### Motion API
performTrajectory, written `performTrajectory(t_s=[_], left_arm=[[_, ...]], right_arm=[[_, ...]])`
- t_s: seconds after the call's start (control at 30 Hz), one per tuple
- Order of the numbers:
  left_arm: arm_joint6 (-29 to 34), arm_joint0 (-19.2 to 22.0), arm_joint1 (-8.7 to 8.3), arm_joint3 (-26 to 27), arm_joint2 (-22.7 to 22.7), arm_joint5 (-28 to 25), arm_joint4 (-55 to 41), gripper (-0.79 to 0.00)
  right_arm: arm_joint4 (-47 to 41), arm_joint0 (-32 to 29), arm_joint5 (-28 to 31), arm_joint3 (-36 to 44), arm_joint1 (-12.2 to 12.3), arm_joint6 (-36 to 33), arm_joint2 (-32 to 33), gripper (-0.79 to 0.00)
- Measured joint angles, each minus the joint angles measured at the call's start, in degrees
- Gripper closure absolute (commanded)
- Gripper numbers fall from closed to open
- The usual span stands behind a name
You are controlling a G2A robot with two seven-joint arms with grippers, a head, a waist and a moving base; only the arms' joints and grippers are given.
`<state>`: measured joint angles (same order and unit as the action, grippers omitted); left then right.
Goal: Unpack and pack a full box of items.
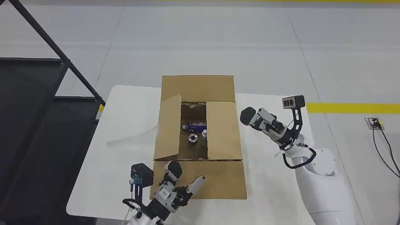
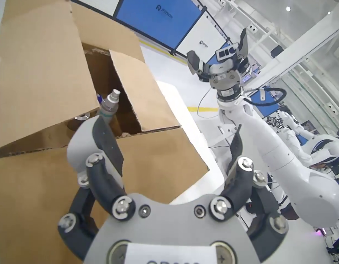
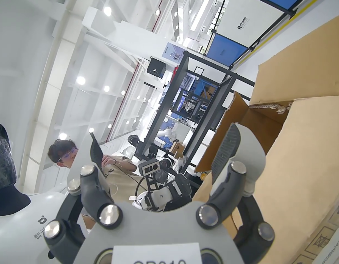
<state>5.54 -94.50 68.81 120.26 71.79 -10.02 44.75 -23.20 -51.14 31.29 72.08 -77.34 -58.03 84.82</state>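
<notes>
Unpacking looks barely begun: the brown cardboard box (image 1: 222, 131), flaps spread, sits mid-frame on the white surface (image 1: 125, 144), a grey spray bottle (image 2: 110, 102) inside. The left claw (image 2: 169, 144) at lower centre and right claw (image 3: 164, 149) right of the box gape empty. Next, 1 claw must descend onto an item.

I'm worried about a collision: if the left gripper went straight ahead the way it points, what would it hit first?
Probably the right gripper, across the box from the left gripper; the spray bottle inside the box stands off that line. Depth is unclear.
</notes>
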Motion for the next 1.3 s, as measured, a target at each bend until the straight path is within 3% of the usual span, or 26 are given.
performTrajectory(t_s=[0.27,0.43,0.6,0.77,1.07,1.3], left_arm=[[1.4,3.6,0.49,-3.9,-1.9,0.9,-1.8,-0.785],[-2.0,2.1,0.33,-2.4,-0.3,-4.5,-4.0,-0.785],[-9.2,-1.5,0.03,-0.2,4.8,-7.6,-6.0,-0.785],[-12.8,-4.0,-0.23,-0.2,12.1,-7.9,-10.7,-0.785],[-16.7,-6.2,-0.33,-4.0,22.5,-7.9,-17.5,-0.785],[-14.4,-7.2,-0.43,-7.1,27.1,-7.6,-19.4,-0.785]], right_arm=[[-0.1,1.5,-0.4,-0.9,0.3,0.4,-1.5,-0.785],[0.0,1.6,-0.6,-0.6,0.6,1.3,-2.1,-0.785],[0.7,2.3,-1.9,-0.3,0.6,1.3,-4.0,-0.785],[4.5,6.4,-7.4,-1.9,0.1,-0.3,-9.7,-0.785],[10.8,17.5,-15.8,-9.7,-2.7,3.3,-22.6,-0.785],[11.4,25.2,-19.9,-18.6,-5.6,5.3,-30.1,-0.785]])
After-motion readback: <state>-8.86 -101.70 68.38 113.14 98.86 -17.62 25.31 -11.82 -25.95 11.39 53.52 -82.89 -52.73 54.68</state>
